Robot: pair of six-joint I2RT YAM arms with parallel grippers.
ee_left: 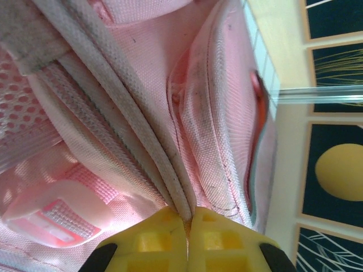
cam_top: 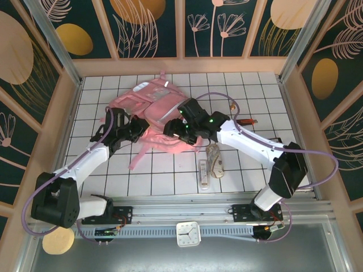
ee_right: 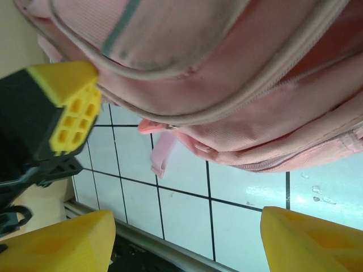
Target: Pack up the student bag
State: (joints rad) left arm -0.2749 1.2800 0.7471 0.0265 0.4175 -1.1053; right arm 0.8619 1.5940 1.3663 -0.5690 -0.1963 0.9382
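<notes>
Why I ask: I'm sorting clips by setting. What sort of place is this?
Likely a robot lab enclosure, not a classroom: a white gridded tabletop, decorated wall panels closing it in on three sides, and robot arms bolted to a metal rail, working on a pink student bag.

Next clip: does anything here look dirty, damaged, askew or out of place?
Only minor things. The student bag lies crumpled on the table, one strap trailing loose toward the near edge. Its fabric shows grey smudges beside the piping that the left gripper pinches. No tear or spill is visible.
</notes>
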